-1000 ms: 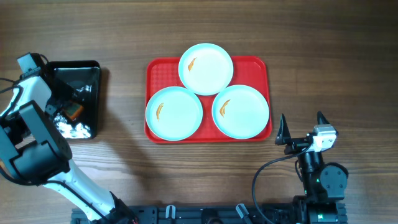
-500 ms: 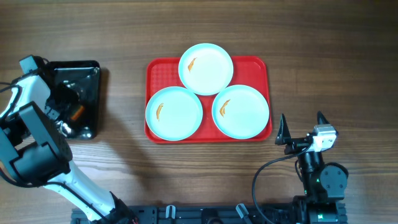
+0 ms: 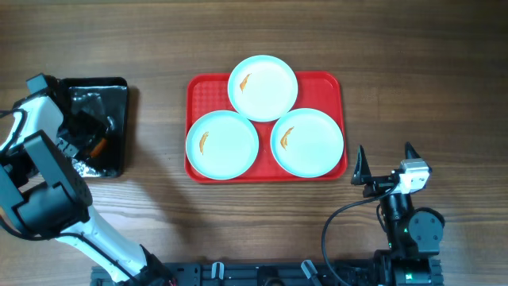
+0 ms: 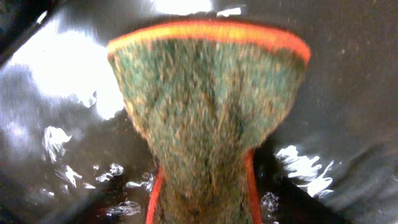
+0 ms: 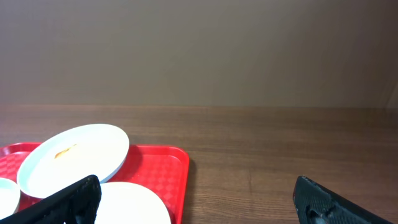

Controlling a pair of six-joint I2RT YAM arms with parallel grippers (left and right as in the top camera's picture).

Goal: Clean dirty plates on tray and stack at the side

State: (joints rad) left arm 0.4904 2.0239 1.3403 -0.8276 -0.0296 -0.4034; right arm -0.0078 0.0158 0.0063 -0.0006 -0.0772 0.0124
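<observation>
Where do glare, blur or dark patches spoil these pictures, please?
Left wrist view: the sponge fills the middle of the frame, soft and smeared, with white glare patches on the glossy black tray. Overhead view: sharp and evenly lit, with only small highlights on that tray. Right wrist view: the right gripper shows as dark, featureless shapes at the bottom corners; the plates and red tray are clear.

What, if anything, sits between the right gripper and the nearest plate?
Nothing visible. Only bare table lies between the right gripper and the red tray, where the nearest plate sits in the corner closest to it.
</observation>
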